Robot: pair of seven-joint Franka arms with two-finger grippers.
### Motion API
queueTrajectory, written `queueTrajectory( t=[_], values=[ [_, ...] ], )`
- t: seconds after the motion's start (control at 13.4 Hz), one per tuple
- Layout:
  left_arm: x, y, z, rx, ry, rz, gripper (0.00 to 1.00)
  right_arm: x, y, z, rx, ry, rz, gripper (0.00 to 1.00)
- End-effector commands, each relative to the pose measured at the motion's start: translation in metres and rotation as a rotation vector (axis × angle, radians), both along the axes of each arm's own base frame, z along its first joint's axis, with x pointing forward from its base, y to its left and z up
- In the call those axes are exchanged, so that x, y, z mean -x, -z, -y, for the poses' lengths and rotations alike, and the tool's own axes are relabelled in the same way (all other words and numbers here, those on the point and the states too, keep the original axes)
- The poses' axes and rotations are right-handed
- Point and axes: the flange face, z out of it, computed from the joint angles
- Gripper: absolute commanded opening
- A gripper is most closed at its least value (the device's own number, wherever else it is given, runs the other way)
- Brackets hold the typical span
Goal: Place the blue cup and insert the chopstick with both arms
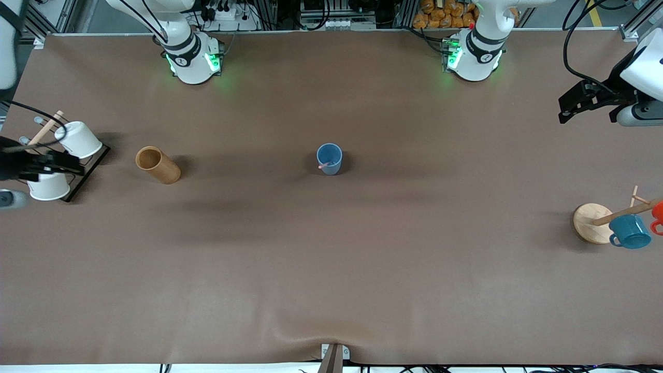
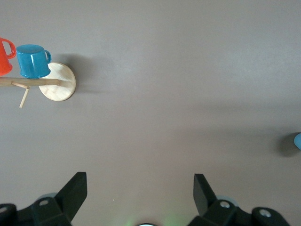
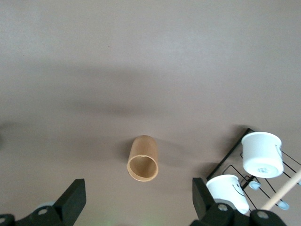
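Teal mug (image 1: 630, 231) hangs on wooden mug tree (image 1: 591, 223), nearest the front camera, at the left arm's end of the table. Blue cup (image 1: 329, 158) upright mid-table, chopstick (image 1: 325, 165) standing in it, tip leaning on the rim. Brown wooden cylinder (image 1: 157, 165) and white cup rack (image 1: 62, 155) toward the right arm's end. Right gripper (image 3: 136, 197) over the rack, fingers spread, empty. Left gripper (image 2: 140, 190) over the table's edge at the left arm's end, fingers apart, empty.

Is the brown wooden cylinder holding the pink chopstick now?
No, the chopstick stands in the blue cup; the brown wooden cylinder is empty.
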Motion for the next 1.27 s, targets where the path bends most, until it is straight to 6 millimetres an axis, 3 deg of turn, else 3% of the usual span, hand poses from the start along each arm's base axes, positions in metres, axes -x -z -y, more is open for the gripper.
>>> queueTrajectory(
  t=[0.0,0.22,0.45,0.82,1.2],
  values=[
    [0.003,0.000,-0.002,0.023,-0.006,-0.005,1.00,0.033,-0.019,0.018,-0.008,-0.020,-0.004,1.00],
    [0.001,0.001,-0.004,0.034,-0.012,-0.005,1.00,0.070,-0.027,0.021,-0.014,-0.011,0.034,1.00],
    [-0.001,0.003,0.000,0.040,-0.007,-0.002,1.00,0.093,-0.024,0.030,-0.019,0.010,0.058,1.00],
    [-0.010,0.013,-0.001,0.048,-0.010,-0.006,1.00,0.098,-0.037,0.026,-0.013,0.011,0.082,1.00],
    [-0.009,0.009,-0.003,0.046,-0.015,0.007,1.00,0.097,-0.045,0.024,0.000,0.005,0.099,1.00]
  ],
)
